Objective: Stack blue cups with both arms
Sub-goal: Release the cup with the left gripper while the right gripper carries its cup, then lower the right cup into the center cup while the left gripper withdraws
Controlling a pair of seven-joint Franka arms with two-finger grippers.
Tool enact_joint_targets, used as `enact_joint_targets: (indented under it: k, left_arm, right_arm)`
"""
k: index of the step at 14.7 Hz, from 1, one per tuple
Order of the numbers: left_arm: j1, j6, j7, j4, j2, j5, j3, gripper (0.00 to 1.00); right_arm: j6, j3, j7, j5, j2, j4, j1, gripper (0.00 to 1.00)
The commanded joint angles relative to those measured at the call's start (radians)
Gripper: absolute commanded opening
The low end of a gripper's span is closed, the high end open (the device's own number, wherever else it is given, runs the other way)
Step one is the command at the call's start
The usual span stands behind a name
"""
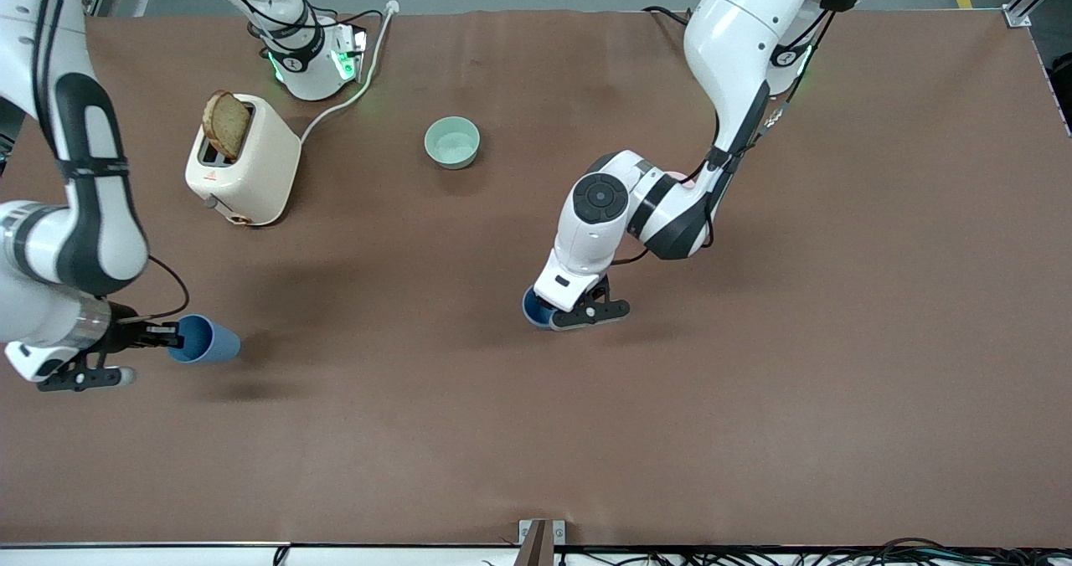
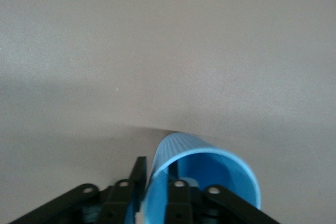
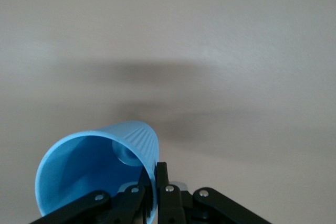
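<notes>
One blue cup hangs tilted on its side in my right gripper, which is shut on its rim above the table near the right arm's end; its shadow lies on the table below. In the right wrist view the cup has its wall pinched between the fingers. The second blue cup is mostly hidden under my left gripper at mid-table. In the left wrist view my left gripper is slightly open and opening around this cup's rim, one finger inside and one outside.
A cream toaster holding a bread slice stands toward the right arm's base, its white cable running to the table's edge. A pale green bowl sits farther from the front camera than the left gripper. A pink sliver shows under the left forearm.
</notes>
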Motion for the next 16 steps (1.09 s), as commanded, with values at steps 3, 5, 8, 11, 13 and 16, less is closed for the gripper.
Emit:
enact_joint_targets:
  k: [3, 5, 8, 11, 13, 16]
  left_arm:
    - [0.029, -0.083, -0.004, 0.024, -0.103, 0.005, 0.017, 1.00]
    - [0.060, -0.213, 0.017, 0.024, -0.215, 0.007, 0.025, 1.00]
    - [0.173, -0.368, 0.160, 0.024, -0.356, 0.007, 0.029, 1.00]
    - [0.305, -0.508, 0.382, 0.024, -0.473, 0.005, 0.028, 1.00]
    - [0.384, -0.577, 0.529, 0.024, -0.536, 0.005, 0.026, 1.00]
    - [0.453, -0.706, 0.663, 0.021, -0.618, 0.004, 0.025, 1.00]
  right_arm:
    - [-0.105, 0.040, 0.239, 0.063, -0.124, 0.029, 0.064, 0.00]
    - [-0.154, 0.135, 0.405, 0.054, -0.179, 0.024, 0.072, 0.01]
    - [-0.148, 0.313, 0.769, -0.015, -0.213, 0.027, 0.127, 0.01]
    - [-0.080, 0.527, 1.174, -0.199, -0.199, 0.027, 0.184, 0.01]
    - [0.040, 0.586, 1.373, -0.211, -0.138, 0.027, 0.262, 0.01]
    - [0.212, 0.586, 1.458, -0.215, -0.052, 0.038, 0.374, 0.01]
